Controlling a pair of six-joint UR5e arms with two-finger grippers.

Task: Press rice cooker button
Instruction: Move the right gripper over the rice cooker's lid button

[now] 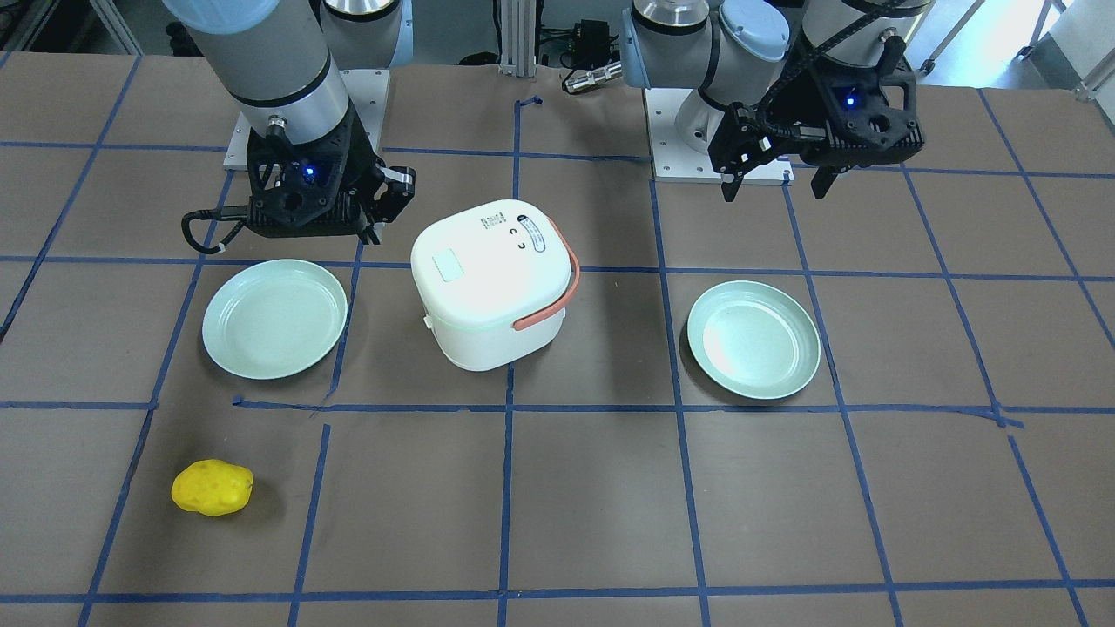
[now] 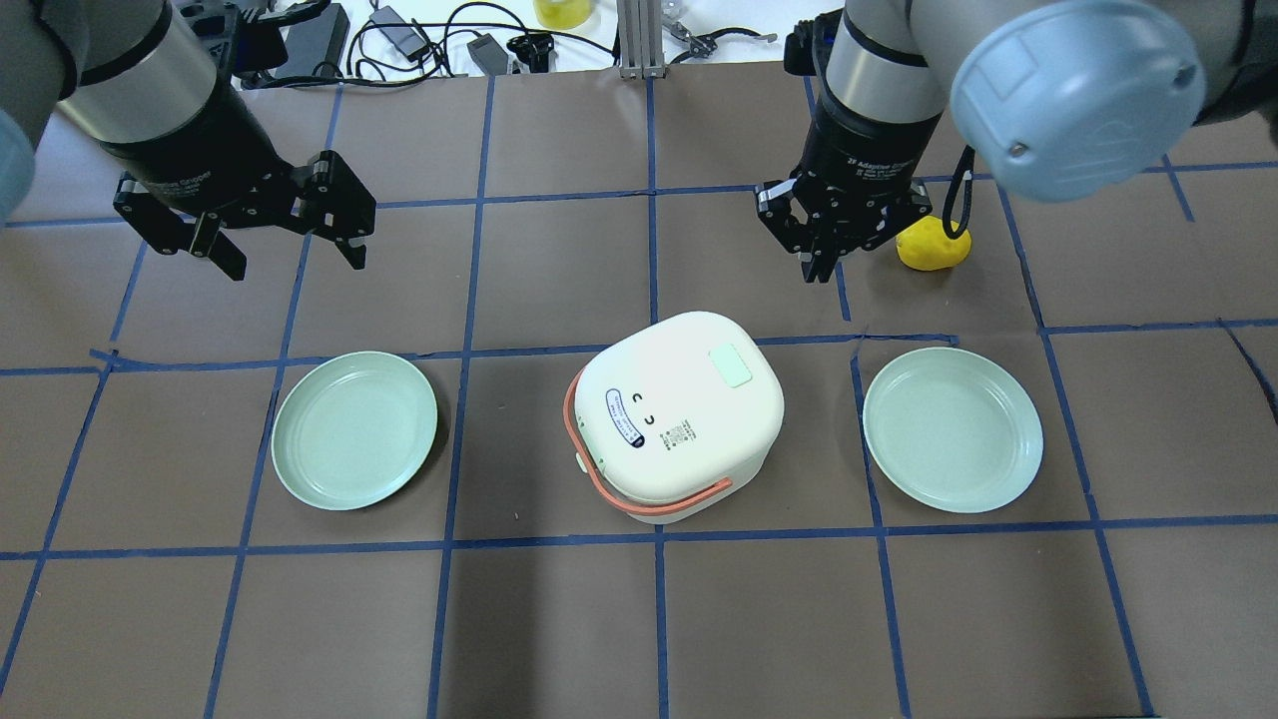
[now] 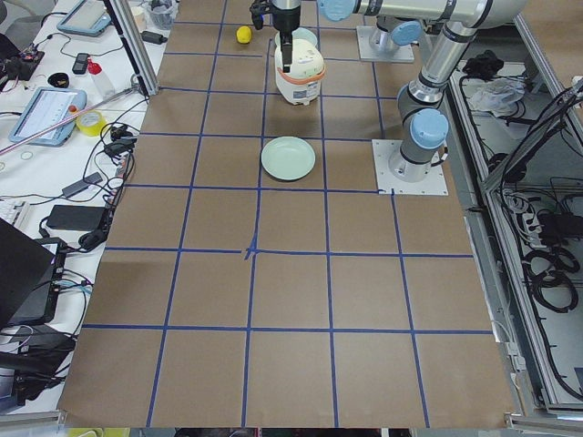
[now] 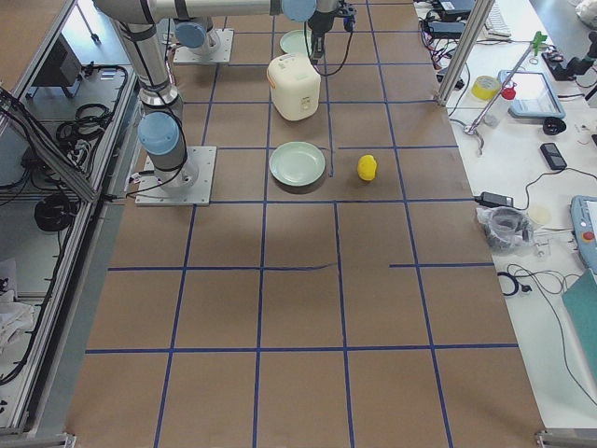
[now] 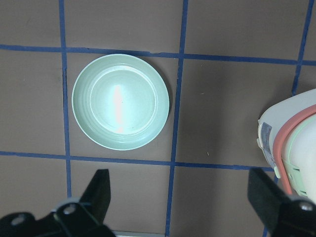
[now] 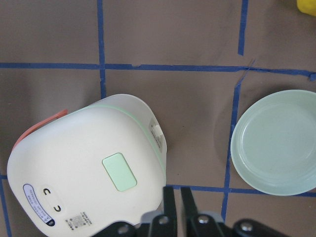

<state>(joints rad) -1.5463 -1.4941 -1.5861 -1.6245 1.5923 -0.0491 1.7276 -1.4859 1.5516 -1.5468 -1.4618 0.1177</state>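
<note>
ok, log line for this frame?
left gripper: open, raised | right gripper: shut, raised | rice cooker: closed, touched by neither gripper | press: not yet done

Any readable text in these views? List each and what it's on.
"2F Adaptive Gripper": black body of the right gripper, overhead view.
Left gripper body: similar white print, too blurred to read.
White rice cooker with orange handle, lid: oval label and small print block, too small to read.
</note>
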